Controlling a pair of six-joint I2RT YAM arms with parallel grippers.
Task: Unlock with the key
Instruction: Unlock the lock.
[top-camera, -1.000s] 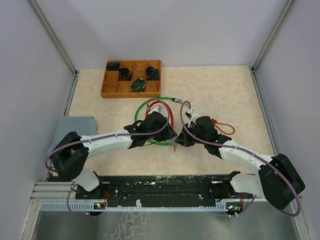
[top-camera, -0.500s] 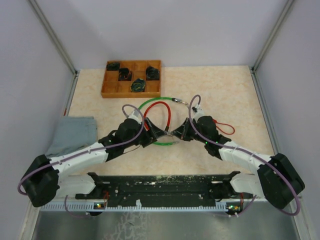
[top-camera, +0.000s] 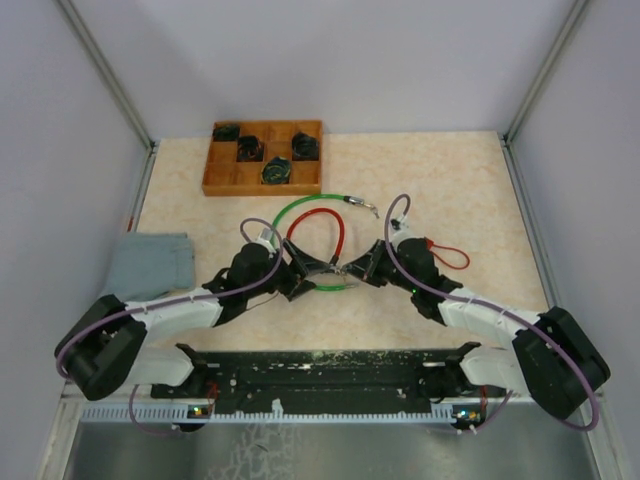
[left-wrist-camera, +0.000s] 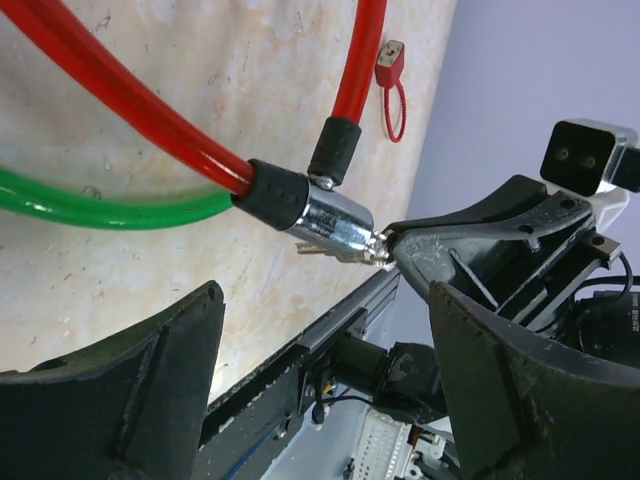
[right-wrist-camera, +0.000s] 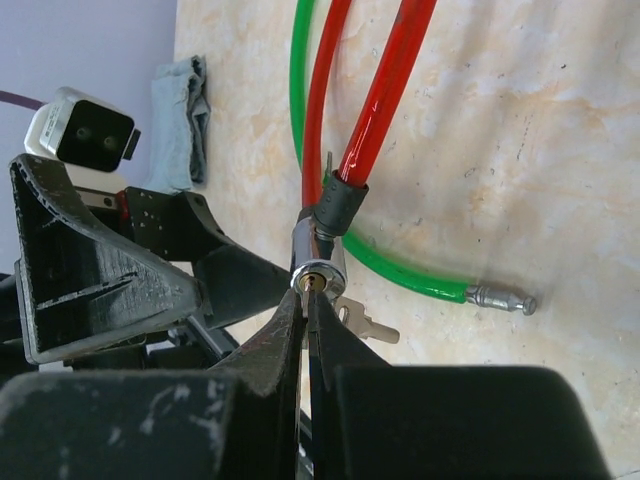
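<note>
A red cable lock (top-camera: 318, 228) is held up over mid-table by its key, looped with a green cable (top-camera: 305, 208). Its chrome lock cylinder (right-wrist-camera: 318, 262) faces my right gripper (right-wrist-camera: 308, 300), which is shut on a key whose blade sits in the keyhole. A spare key (right-wrist-camera: 366, 323) hangs below the cylinder. In the left wrist view the cylinder (left-wrist-camera: 335, 222) lies just beyond my left gripper (left-wrist-camera: 322, 292), whose jaws stand wide open and empty. From above, my left gripper (top-camera: 300, 270) and my right gripper (top-camera: 350, 268) face each other across the lock.
A wooden compartment tray (top-camera: 215, 182) with dark items stands at the back left. A grey-blue cloth (top-camera: 150, 265) lies at the left edge. A small red loop tag (top-camera: 448, 255) lies right of my right arm. The green cable's metal end (right-wrist-camera: 500, 297) rests on the table.
My left gripper has drawn back leftward off the lock and now stands open. The red cable has shifted. My right gripper has stayed at the cylinder with the key.
</note>
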